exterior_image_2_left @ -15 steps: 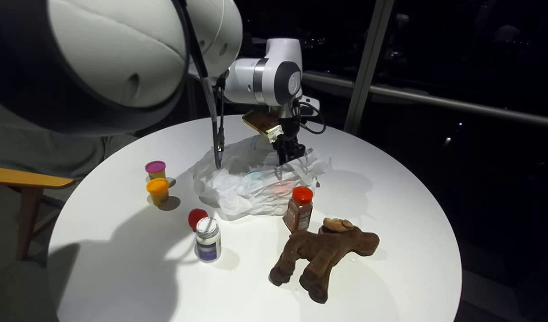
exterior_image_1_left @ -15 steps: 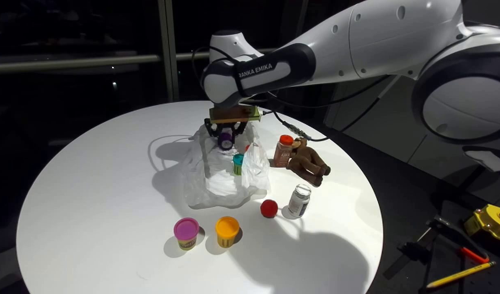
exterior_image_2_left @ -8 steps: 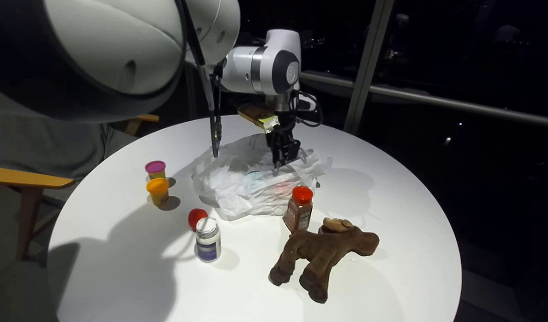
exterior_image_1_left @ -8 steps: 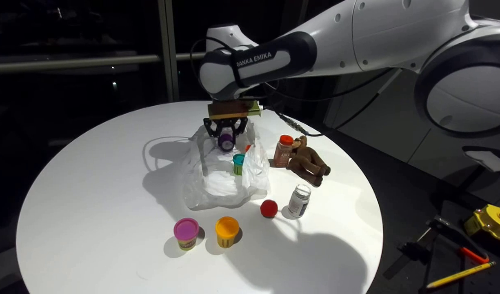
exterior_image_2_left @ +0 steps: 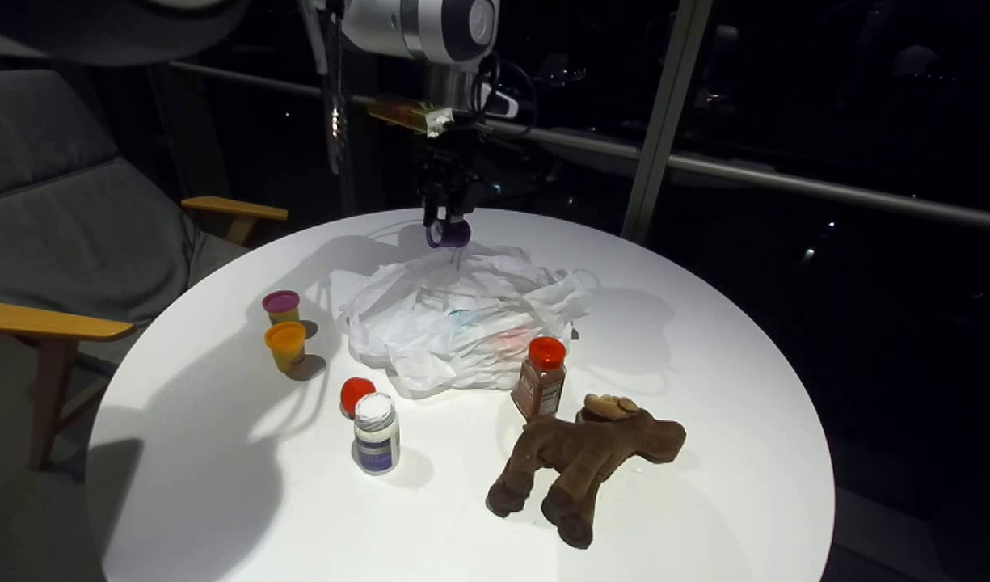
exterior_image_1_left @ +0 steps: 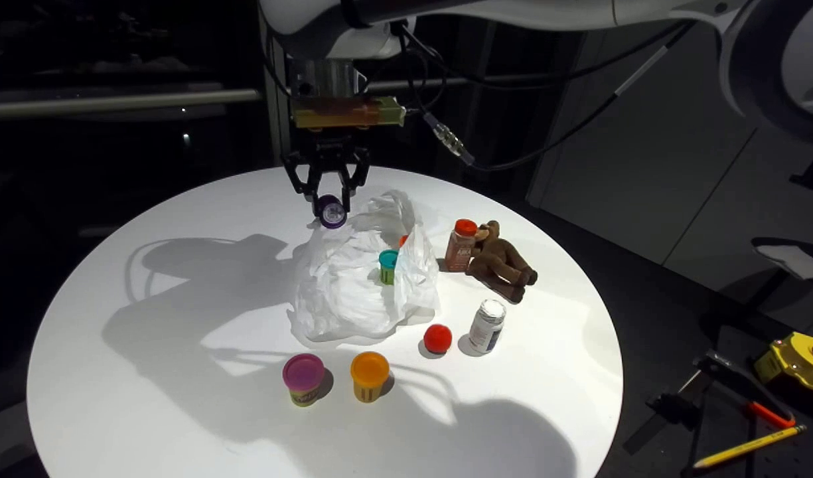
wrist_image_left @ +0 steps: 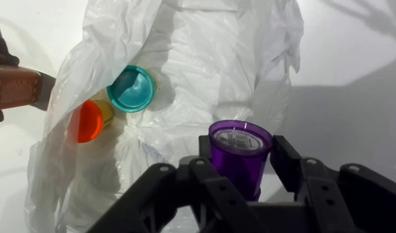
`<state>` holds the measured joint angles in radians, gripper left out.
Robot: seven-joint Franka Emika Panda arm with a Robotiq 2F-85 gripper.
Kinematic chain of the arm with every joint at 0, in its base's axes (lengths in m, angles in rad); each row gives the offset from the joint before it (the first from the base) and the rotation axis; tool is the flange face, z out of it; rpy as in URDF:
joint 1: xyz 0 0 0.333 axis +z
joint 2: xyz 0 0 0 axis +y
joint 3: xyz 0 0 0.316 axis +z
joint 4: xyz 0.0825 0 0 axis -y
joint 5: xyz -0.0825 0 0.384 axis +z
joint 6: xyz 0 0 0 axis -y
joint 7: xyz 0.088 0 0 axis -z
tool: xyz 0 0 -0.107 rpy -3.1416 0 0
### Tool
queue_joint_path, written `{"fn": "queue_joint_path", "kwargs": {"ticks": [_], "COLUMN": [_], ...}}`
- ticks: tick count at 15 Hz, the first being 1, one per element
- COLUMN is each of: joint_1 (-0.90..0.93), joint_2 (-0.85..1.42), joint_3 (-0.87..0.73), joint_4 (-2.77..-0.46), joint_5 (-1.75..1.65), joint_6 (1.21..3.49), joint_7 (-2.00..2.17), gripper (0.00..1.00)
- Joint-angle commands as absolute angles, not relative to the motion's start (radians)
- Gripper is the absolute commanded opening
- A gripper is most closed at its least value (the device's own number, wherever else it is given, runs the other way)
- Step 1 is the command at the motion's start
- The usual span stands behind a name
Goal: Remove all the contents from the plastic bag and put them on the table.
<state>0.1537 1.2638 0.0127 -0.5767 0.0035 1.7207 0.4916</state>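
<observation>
The jaws grip a purple container (exterior_image_2_left: 456, 235) above the crumpled plastic bag (exterior_image_2_left: 454, 335).

I am wearing glossy white and black.
My smooth, rounded white arm (exterior_image_1_left: 565, 14) is sporting thin black cables (exterior_image_1_left: 512, 166) with a shiny silver cylindrical connector (exterior_image_1_left: 450, 138); a translucent amber-and-yellow rectangular block (exterior_image_1_left: 346, 113) is topping my angular black two-fingered gripper (wrist_image_left: 241, 149), which is showing round grey screw heads (wrist_image_left: 353, 168).

Room beside bag (exterior_image_1_left: 350, 292); brown jar (exterior_image_1_left: 459, 252) blocks opposite side
</observation>
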Motion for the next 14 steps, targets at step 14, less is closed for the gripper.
{"fn": "queue_joint_path", "kwargs": {"ticks": [14], "joint_1": [0.178], "joint_2": [0.851], "joint_3": [-0.074], "joint_4": [-1.245], "joint_5": [-0.004], "joint_6": [1.729], "joint_7": [0.756], "gripper": [0.25]}}
